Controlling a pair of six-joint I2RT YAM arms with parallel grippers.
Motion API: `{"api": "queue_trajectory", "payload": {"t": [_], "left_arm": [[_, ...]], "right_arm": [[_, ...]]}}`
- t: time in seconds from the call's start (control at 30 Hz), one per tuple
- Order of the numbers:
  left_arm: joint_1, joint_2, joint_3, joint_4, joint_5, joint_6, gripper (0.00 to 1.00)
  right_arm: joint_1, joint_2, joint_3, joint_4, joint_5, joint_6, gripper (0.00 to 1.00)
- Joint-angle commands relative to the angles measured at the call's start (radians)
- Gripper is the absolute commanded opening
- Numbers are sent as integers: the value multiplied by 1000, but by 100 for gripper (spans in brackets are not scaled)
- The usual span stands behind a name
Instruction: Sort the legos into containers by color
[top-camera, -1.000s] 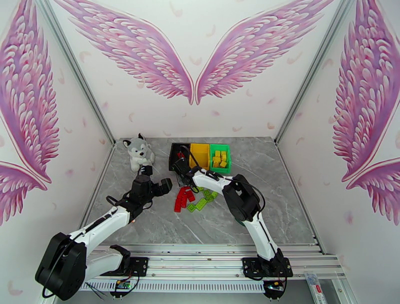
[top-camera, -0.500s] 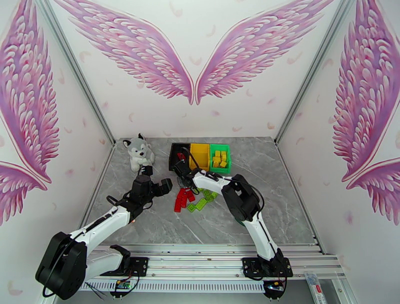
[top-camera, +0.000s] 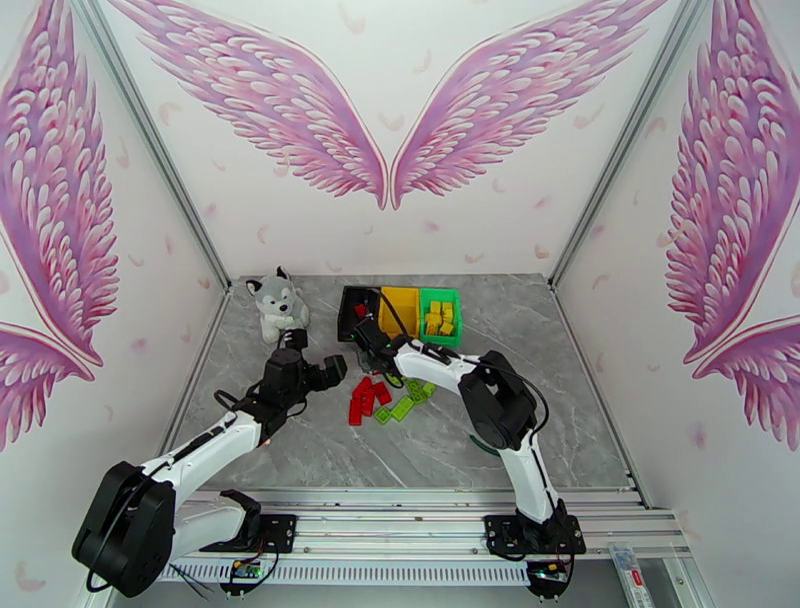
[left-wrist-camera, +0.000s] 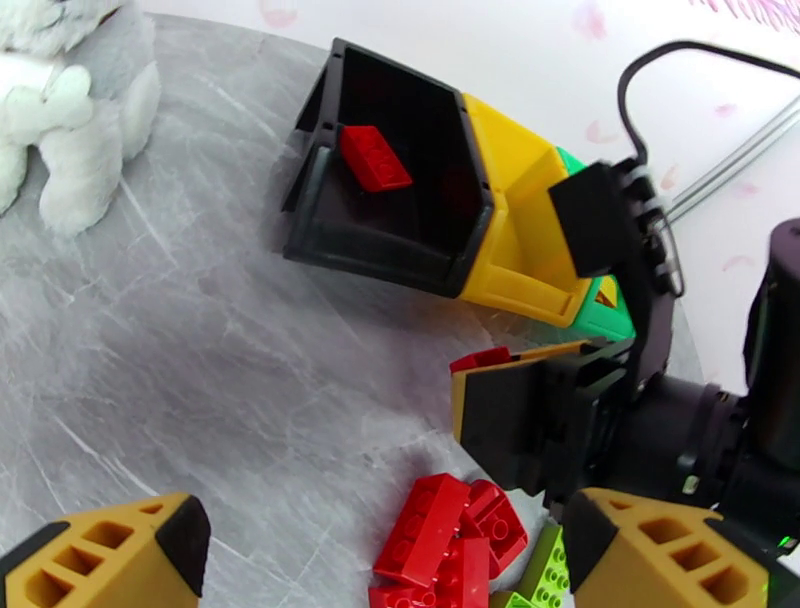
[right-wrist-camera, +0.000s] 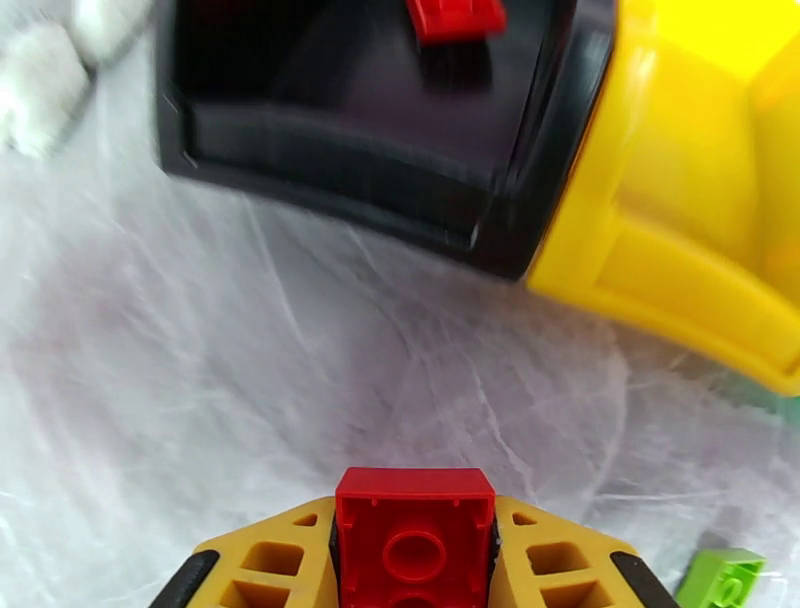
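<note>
My right gripper (right-wrist-camera: 415, 570) is shut on a red lego (right-wrist-camera: 415, 530), just in front of the black container (right-wrist-camera: 380, 130), which holds one red lego (right-wrist-camera: 455, 15). In the top view the right gripper (top-camera: 372, 350) is between the containers and the loose pile of red and green legos (top-camera: 385, 400). The yellow container (top-camera: 400, 310) and green container (top-camera: 440, 315) stand right of the black container (top-camera: 356, 312); yellow legos (top-camera: 440, 322) lie in the green one. My left gripper (top-camera: 325, 372) stands open, left of the pile. The left wrist view shows the held red lego (left-wrist-camera: 480, 358).
A plush husky (top-camera: 277, 303) sits at the back left of the grey table, left of the black container. A green lego (right-wrist-camera: 725, 580) lies near the yellow container's front. The right arm's cable (left-wrist-camera: 640, 70) loops above the containers.
The right gripper's jaws have closed on the red lego near the pile's far edge. The right arm's elbow has shifted to the right. The left arm has hardly moved.
</note>
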Motion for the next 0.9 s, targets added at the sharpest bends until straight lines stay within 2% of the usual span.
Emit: {"api": "queue_trajectory", "payload": {"t": [0.0, 0.23, 0.43, 0.53, 0.6, 0.67, 0.73, 0.87], "left_arm": [[-7, -8, -16, 56, 12, 35, 99], [-9, -98, -94, 177, -35, 55, 99], [-37, -128, -123, 215, -98, 71, 99], [-51, -119, -114, 205, -105, 81, 99], [-53, -115, -102, 185, -97, 93, 99], [-54, -113, -85, 150, -82, 108, 99], [-53, -111, -71, 123, -68, 117, 99], [-54, -115, -63, 97, -65, 117, 99]], "right_arm": [[-5, -35, 67, -4, -18, 12, 30], [-51, 22, 237, -37, -50, 20, 30], [-112, 156, 458, -55, -124, 45, 35], [-133, 252, 618, -103, -148, 51, 41], [-147, 310, 715, -134, -166, 52, 53], [-155, 335, 770, -148, -171, 50, 61], [-158, 331, 772, -145, -171, 41, 66], [-156, 261, 692, -126, -181, 23, 66]]}}
